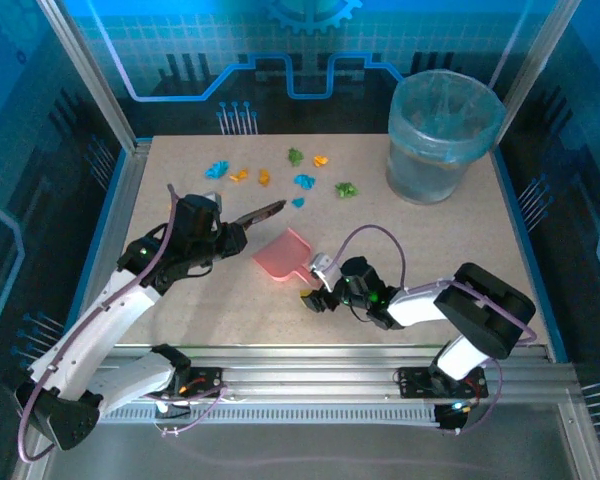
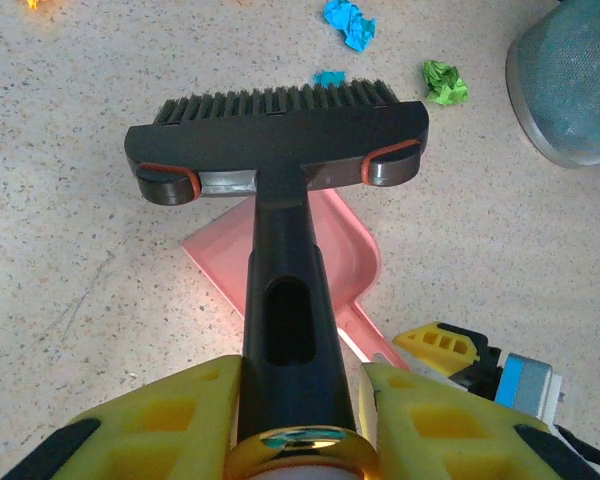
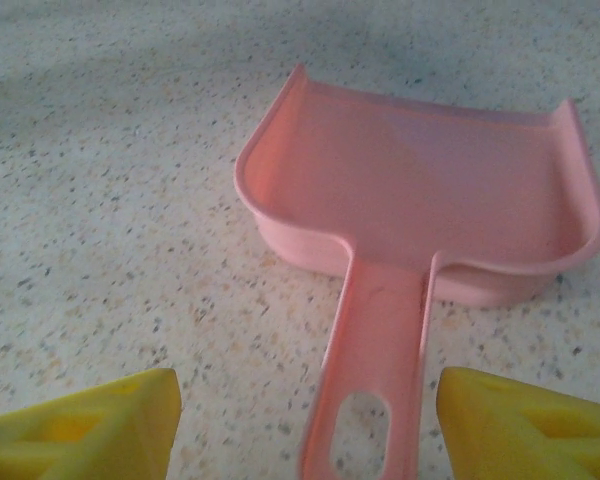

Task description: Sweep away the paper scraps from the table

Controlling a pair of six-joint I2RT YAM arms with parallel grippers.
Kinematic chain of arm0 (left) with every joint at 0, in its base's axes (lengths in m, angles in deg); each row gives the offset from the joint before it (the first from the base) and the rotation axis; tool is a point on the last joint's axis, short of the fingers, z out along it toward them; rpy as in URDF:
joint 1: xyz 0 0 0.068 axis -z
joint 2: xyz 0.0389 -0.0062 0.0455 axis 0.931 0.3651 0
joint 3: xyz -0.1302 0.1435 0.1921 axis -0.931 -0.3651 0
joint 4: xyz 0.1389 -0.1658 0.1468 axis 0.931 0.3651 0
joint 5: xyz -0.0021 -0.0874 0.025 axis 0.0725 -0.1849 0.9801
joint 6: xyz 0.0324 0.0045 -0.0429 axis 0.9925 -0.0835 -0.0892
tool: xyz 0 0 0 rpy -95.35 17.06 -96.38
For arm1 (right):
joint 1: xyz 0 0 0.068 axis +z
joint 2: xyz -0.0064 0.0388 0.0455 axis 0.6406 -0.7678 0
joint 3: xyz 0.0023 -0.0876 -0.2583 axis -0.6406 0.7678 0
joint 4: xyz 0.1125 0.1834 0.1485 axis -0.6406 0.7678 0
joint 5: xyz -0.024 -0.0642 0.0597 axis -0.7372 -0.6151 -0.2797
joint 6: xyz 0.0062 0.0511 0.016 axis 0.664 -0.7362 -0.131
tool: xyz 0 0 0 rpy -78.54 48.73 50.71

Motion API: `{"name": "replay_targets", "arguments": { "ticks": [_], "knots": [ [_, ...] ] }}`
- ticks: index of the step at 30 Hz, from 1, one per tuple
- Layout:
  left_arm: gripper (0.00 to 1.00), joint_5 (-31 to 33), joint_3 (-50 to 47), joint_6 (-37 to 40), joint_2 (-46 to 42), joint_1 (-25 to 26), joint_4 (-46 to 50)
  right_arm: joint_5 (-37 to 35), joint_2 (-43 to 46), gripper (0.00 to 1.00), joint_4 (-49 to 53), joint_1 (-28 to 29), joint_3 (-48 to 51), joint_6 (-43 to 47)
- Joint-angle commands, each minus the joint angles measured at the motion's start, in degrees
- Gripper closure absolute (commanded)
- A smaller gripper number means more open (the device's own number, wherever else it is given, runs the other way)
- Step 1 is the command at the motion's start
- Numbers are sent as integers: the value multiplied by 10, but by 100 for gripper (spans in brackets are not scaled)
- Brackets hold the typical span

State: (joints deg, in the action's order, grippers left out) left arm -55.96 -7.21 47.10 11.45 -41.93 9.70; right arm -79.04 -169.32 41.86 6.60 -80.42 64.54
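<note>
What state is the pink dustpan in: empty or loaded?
Empty: the pink dustpan shows a bare inside; the paper scraps lie on the table.

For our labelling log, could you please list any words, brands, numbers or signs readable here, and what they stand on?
None can be read.
The brush, dustpan, bin and table bear no lettering.
The gear graphic behind the table has no words.

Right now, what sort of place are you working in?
Probably a robot lab or demo cell, not a home: a speckled table edged with metal rails, blue circuit-pattern wall panels around it, and a left arm and right arm bolted at its near edge.
</note>
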Motion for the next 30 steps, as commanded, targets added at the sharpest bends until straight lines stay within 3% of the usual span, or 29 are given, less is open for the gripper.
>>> {"name": "replay_targets", "arguments": {
  "ticks": [1, 17, 30],
  "knots": [
    [100, -9, -6, 2, -7, -10, -26, -25, -18, 31, -56, 1, -12, 17],
    [100, -16, -11, 0, -5, -20, -30, -90, -93, 39, -68, 13, -57, 33],
    [100, -18, -10, -1, -7, -24, -28, -100, -104, 46, -87, 13, -45, 21]
  ]
}}
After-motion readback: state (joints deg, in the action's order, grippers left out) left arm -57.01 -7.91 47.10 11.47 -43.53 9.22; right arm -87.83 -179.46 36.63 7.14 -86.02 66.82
